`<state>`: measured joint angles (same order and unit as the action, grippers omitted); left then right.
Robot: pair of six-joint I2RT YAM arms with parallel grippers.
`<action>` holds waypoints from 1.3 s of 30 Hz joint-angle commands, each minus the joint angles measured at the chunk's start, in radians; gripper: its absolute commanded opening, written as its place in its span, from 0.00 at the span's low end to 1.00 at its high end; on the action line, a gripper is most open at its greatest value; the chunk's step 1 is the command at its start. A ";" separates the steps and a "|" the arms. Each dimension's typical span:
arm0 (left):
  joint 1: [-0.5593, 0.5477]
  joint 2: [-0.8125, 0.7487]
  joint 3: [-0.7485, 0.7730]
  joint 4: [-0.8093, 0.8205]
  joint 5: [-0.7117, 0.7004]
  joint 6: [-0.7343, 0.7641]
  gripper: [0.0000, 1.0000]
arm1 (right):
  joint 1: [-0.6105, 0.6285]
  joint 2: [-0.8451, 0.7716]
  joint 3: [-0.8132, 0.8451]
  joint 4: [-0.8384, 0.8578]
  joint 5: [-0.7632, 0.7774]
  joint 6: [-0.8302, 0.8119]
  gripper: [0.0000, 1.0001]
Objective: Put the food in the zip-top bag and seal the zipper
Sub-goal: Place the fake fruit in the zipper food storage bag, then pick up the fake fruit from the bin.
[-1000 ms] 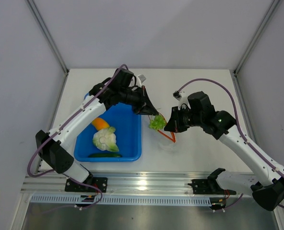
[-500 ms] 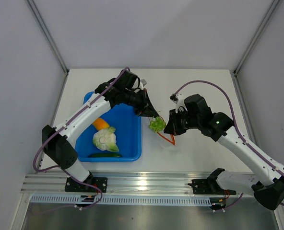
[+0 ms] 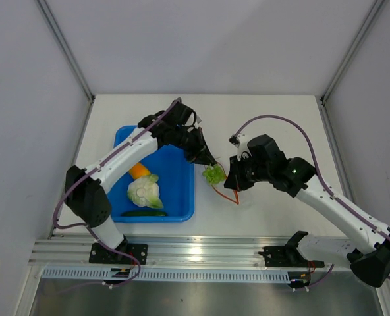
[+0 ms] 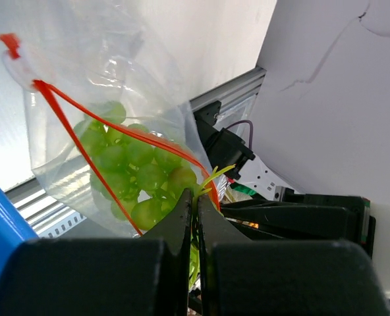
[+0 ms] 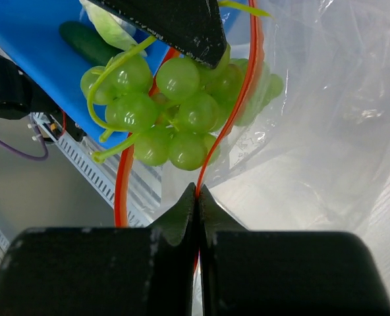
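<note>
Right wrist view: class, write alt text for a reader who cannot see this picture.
The right gripper pinches the orange-red zipper of a clear zip-top bag whose mouth stands open. The left gripper dangles a green grape bunch at that mouth, with a blue tray behind.

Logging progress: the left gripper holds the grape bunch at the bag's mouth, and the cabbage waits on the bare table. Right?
No: the cabbage waits in the blue tray, as the top view shows. The rest is right.
</note>
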<state>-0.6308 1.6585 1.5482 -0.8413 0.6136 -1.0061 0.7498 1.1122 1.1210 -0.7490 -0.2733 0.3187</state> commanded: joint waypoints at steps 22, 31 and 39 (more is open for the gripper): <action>-0.018 -0.075 0.072 -0.070 -0.149 0.084 0.59 | -0.013 -0.029 -0.041 0.086 -0.052 0.054 0.00; -0.038 -0.209 0.049 -0.065 -0.138 0.164 0.49 | -0.162 -0.031 -0.007 0.050 -0.096 0.094 0.00; -0.107 -0.210 0.029 -0.068 -0.081 0.208 0.47 | -0.248 -0.020 0.108 0.013 -0.153 0.105 0.00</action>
<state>-0.7090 1.4467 1.5784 -0.9039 0.4980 -0.8417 0.5114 1.1023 1.1351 -0.7425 -0.3790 0.4114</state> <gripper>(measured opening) 0.469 0.006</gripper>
